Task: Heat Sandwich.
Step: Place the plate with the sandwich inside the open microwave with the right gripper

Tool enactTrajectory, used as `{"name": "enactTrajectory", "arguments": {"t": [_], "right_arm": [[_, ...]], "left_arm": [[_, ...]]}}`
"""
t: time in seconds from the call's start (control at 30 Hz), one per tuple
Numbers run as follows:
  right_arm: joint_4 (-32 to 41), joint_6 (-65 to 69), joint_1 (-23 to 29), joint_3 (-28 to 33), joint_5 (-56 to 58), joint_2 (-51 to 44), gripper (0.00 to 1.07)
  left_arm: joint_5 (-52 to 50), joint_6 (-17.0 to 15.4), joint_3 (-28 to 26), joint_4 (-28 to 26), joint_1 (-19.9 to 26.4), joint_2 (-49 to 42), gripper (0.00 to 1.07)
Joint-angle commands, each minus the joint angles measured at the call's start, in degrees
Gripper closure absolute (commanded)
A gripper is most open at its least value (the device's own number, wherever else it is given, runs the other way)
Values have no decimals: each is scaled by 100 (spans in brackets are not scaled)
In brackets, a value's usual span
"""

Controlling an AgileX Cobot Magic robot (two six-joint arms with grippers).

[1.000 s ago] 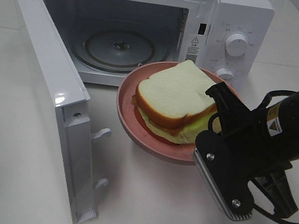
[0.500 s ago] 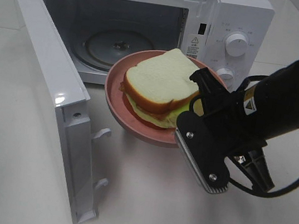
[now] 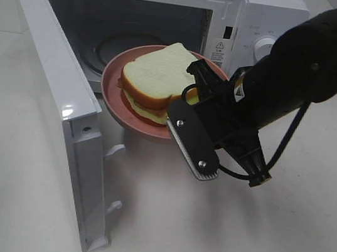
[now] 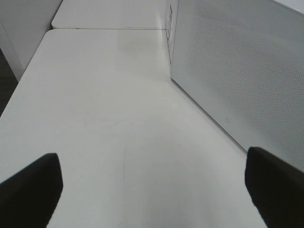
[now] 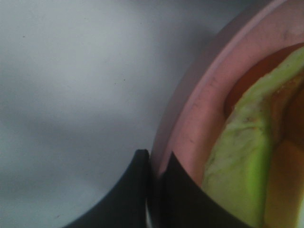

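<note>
Item one, the sandwich: two thick, squarish slices of pale cream bread with browned crust, and reddish and yellow-green layers between them. It lies on a round pink plate with a smooth, shallow raised rim. I see the plate held at the mouth of the open microwave, toward its right half, with the sandwich at the plate's centre. Item two, the right gripper: black fingers, one with a grey ridged strip along its edge. They are pinched tight onto the near right rim of the plate, and the wrist view shows both dark tips meeting on that pink edge beside a green filling layer. Item three, the left gripper: its jaws are spread wide with nothing between them, over the matt white table beside a white panel with a fine dot pattern. Item four, the microwave: a glossy white box with two round knobs on its right. Its door is swung out to the left, and a glass turntable lies inside.
</note>
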Motion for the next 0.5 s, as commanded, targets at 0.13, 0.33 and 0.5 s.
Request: {"name": "enactTrajectory", "arguments": {"t": [0.13,0.33,0.5], "right_arm": [[23,-23,-17,-481,-132,372,107],[29,17,-17,-808,-74,642,107],[166,17,-17,-1134,11,894,107]], "left_arm": [[-11,-11,6,-17,-6,-143,9],[-11,-11,6,-17,-6,-143,9],[-11,-11,6,-17,-6,-143,9]]}}
